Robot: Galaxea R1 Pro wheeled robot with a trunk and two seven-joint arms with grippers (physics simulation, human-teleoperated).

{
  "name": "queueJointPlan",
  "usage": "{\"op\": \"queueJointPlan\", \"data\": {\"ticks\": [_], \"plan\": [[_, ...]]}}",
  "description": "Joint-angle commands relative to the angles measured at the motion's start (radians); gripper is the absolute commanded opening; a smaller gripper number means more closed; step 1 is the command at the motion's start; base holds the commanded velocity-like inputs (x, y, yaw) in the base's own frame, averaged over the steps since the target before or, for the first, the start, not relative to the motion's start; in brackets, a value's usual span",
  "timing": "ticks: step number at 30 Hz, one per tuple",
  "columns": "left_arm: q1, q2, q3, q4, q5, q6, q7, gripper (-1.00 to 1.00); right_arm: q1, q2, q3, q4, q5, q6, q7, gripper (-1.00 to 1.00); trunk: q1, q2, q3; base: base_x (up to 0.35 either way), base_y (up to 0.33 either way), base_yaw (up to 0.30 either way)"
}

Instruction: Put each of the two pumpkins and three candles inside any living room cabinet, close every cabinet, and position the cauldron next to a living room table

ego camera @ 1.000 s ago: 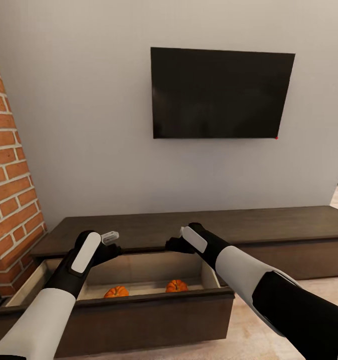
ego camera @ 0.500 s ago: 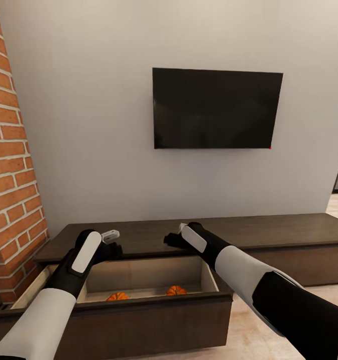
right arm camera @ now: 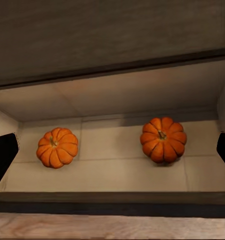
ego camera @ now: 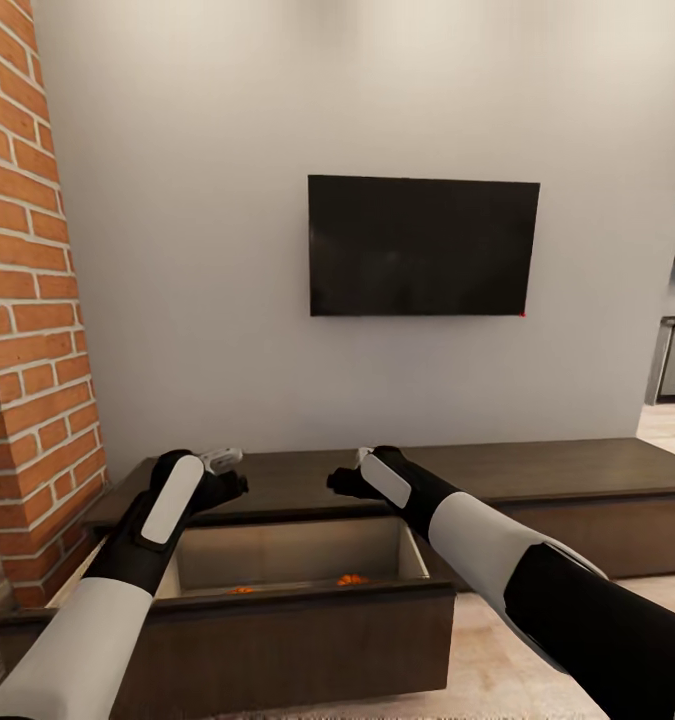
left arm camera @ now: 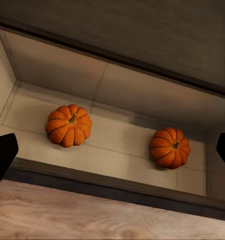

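A pale grey wall (ego camera: 227, 250) fills the head view, with a red brick column (ego camera: 27, 300) at its left edge and a dark flat television (ego camera: 422, 245) mounted on it. Below runs the long, low dark-brown cabinet (ego camera: 577, 470), its left drawer (ego camera: 297, 625) pulled well out toward the robot, showing a light-coloured interior. Both black-and-white arms reach forward above that open drawer. The left gripper (ego camera: 227, 478) hovers over the drawer's left part, and in its wrist view its dark fingertips (left arm camera: 2, 152) sit at opposite edges of the frame, so the claw is spread wide and holds nothing. The right gripper (ego camera: 345, 482) hovers over the middle of the drawer, likewise spread wide and empty, with a fingertip (right arm camera: 2, 152) at each side edge of the frame. The two pumpkins (left arm camera: 68, 125) (left arm camera: 170, 147) rest upright on the drawer floor, well apart from each other, stems up.
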Motion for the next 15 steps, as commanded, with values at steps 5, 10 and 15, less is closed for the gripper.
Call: {"op": "queueJointPlan", "data": {"ticks": [5,10,15], "plan": [[0.001,0.012,-0.003,-0.027,0.011,0.002,0.011,1.0,-0.001,0.0,0.008,-0.001,-0.009,-0.001,-0.007,1.0,-0.004,0.004,0.018,-0.336,0.0,0.0],[0.002,0.007,-0.004,-0.034,0.01,0.002,0.011,1.0,-0.001,0.0,0.006,-0.001,-0.009,-0.007,-0.007,1.0,-0.024,0.039,0.034,-0.338,0.0,0.0],[0.003,0.005,-0.004,-0.036,0.01,0.001,0.011,1.0,-0.001,-0.001,0.006,-0.001,-0.009,-0.018,0.001,1.0,-0.043,0.074,0.049,-0.338,0.0,0.0]]}}
